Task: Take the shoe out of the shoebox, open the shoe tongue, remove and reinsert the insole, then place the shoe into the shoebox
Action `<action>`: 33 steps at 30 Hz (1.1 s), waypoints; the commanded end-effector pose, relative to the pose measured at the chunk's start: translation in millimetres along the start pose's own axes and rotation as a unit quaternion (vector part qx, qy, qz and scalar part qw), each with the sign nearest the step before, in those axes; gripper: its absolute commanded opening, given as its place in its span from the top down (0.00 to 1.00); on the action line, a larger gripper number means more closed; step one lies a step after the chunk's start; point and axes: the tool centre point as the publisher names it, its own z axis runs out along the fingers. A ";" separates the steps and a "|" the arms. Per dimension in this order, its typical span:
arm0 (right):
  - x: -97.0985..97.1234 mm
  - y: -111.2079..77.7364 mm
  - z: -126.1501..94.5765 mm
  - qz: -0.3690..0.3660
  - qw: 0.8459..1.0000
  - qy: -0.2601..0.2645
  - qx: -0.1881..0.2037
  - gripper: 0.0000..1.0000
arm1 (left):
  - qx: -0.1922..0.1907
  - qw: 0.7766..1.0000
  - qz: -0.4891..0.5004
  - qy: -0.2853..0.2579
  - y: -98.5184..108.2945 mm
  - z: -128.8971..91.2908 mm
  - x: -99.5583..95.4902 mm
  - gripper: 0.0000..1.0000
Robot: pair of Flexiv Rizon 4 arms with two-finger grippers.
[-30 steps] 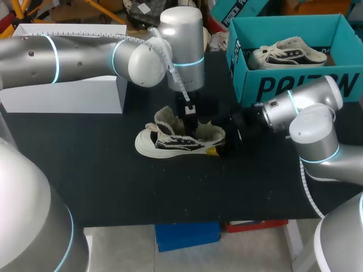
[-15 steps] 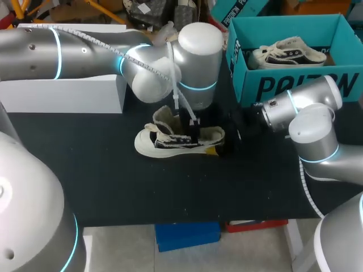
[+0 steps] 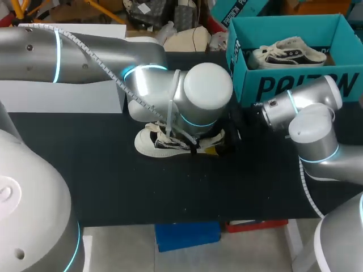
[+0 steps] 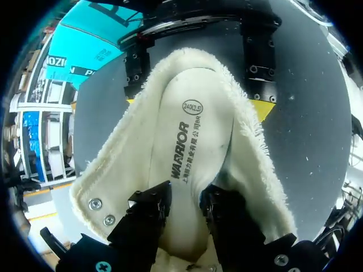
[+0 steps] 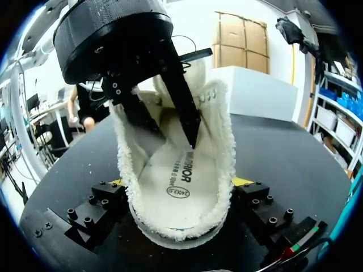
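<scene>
Black table [image 3: 113, 181]: the shoe [image 3: 145, 145] lies near the teal shoebox [image 3: 295, 85]. Our right gripper [image 5: 178, 187] clamps its heel from both sides. Our left gripper [image 4: 186, 198] sits inside the opening, fingers a narrow gap apart, tips apparently resting on the insole [image 4: 190, 141].

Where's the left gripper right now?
The left gripper is mid-table inside the open shoe, fingertips over the insole; the right gripper clamps its heel from both sides. In the head view its wrist hides it.
</scene>
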 end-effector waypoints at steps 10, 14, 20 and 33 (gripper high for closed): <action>2.0 -2.2 1.9 0.000 1.000 0.001 0.000 1.00 | 0.062 0.995 -0.035 -0.077 4.9 78.1 -25.0 0.71; 2.0 -2.2 1.9 0.000 1.000 0.001 0.000 1.00 | 0.061 0.995 -0.043 -0.068 3.4 81.1 -25.9 0.77; 2.0 -2.2 1.9 0.000 1.000 0.001 0.000 1.00 | 0.055 0.996 -0.039 -0.058 0.7 79.7 -23.4 1.00; 2.0 -2.2 1.9 0.000 1.000 0.001 0.000 1.00 | 0.089 0.986 -0.008 0.144 14.4 22.4 -29.0 1.00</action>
